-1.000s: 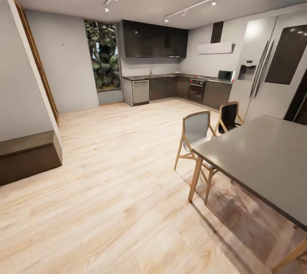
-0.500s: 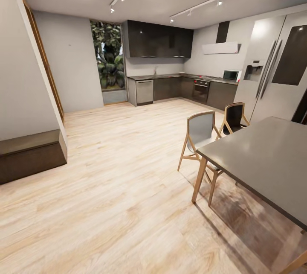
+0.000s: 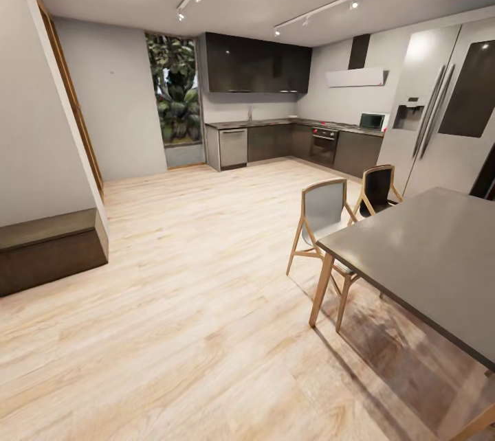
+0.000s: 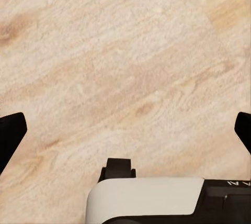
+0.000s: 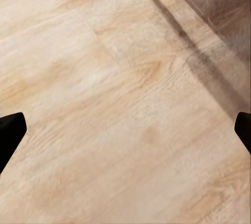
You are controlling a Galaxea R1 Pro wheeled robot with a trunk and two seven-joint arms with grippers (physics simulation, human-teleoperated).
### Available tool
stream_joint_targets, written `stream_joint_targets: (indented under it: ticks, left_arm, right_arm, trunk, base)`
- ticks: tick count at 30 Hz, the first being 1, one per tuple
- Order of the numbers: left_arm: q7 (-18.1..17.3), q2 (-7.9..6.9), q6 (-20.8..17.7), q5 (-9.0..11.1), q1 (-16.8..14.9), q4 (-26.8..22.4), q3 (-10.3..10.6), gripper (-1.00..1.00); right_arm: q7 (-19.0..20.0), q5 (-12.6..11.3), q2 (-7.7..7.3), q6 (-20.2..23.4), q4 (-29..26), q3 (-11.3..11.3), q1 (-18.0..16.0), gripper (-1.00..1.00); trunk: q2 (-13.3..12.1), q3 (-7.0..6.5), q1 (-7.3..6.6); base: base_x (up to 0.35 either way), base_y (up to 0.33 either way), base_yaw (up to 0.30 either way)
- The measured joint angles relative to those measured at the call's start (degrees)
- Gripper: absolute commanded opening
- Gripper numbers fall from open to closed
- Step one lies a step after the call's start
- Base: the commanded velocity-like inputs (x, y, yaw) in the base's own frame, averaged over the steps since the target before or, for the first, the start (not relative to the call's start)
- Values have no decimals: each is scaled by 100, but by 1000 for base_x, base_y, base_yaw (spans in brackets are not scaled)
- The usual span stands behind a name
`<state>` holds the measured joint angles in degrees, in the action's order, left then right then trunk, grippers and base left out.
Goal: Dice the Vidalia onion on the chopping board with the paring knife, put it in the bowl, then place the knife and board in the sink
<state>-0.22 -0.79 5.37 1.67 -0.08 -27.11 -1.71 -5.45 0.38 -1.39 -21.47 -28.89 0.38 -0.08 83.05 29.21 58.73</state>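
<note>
Countertop (image 3: pixel 289 122) far across the room, over dark cabinets — sink probably near the tap, too small to tell. Dining table (image 3: pixel 426 255) near right. Left gripper (image 4: pixel 125 130) and right gripper (image 5: pixel 125 130) — jaws spread wide, empty, over wood floor (image 3: pixel 192 276).

Wide wood floor (image 3: pixel 192 276) open from here to far countertop (image 3: pixel 275 123). Dark dining table (image 3: pixel 426 262) and two chairs (image 3: pixel 323 221) block the right side; low dark bench (image 3: pixel 48 252) by left wall. Bare floor under both end effectors.
</note>
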Motion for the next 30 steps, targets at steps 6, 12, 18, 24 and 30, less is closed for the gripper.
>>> stream_joint_targets:
  ticks: [6, 12, 18, 24, 30]
  left_arm:
    - [6, -16, 20, 4, 0, 35, -19, 100]
    - [-5, -10, 28, 0, 0, 49, -269, 100]
    - [-9, -3, 31, 0, 0, 56, -299, 100]
    - [-9, 11, 31, 0, 0, 116, -305, 100]
    - [-9, 24, 34, 0, 0, 204, -306, 100]
  right_arm:
    - [-6, 0, 36, -194, 41, 14, 0, 100]
    - [-12, 1, 34, -228, 50, 9, 0, 100]
    - [-13, 1, 30, -231, 57, 9, 0, 100]
    - [-14, 1, 11, -231, 56, 9, 0, 100]
    - [-16, 1, -7, -255, 51, 9, 0, 100]
  trunk:
    - [0, 0, -1]
    - [0, 0, -1]
    - [0, 0, -3]
    - [0, 8, -3]
    - [0, 12, -3]
  base:
    - [35, 173, 130]
    - [103, 266, 248]
    - [183, 235, 254]
    - [259, 159, 235]
    - [311, 26, 56]
